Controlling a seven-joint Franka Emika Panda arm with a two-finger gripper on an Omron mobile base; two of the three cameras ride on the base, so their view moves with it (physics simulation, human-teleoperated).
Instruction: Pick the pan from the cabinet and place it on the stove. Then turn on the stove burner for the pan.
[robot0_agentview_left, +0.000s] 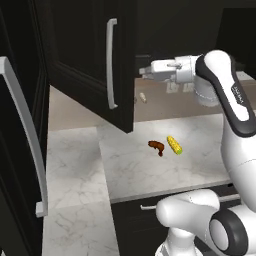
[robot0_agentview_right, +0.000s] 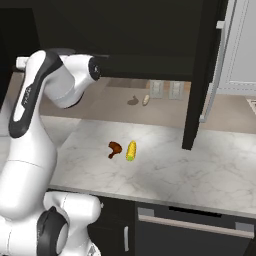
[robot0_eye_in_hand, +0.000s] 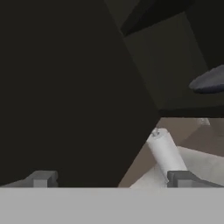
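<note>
The tall black cabinet (robot0_agentview_left: 85, 55) stands open, its door (robot0_agentview_left: 120, 75) with a long silver handle (robot0_agentview_left: 111, 62) swung out over the counter. My gripper (robot0_agentview_left: 144, 70) is raised at shelf height just behind that door's edge and points left at the door's inner face. In the hand view the gripper (robot0_eye_in_hand: 113, 179) is open with nothing between its fingertips (robot0_eye_in_hand: 41, 178). A dark grey rounded rim, which looks like the pan (robot0_eye_in_hand: 209, 81), lies on the shelf ahead to the right, apart from the fingers. The stove and its burner are out of view.
A corn cob (robot0_agentview_left: 174, 144) and a brown drumstick (robot0_agentview_left: 156, 146) lie on the white marble counter (robot0_agentview_left: 140, 170) below the arm. A second open door (robot0_agentview_right: 200, 75) hangs at the right. Wall outlets (robot0_agentview_right: 156, 89) sit on the backsplash. Another door handle (robot0_agentview_left: 25, 135) is close at the left.
</note>
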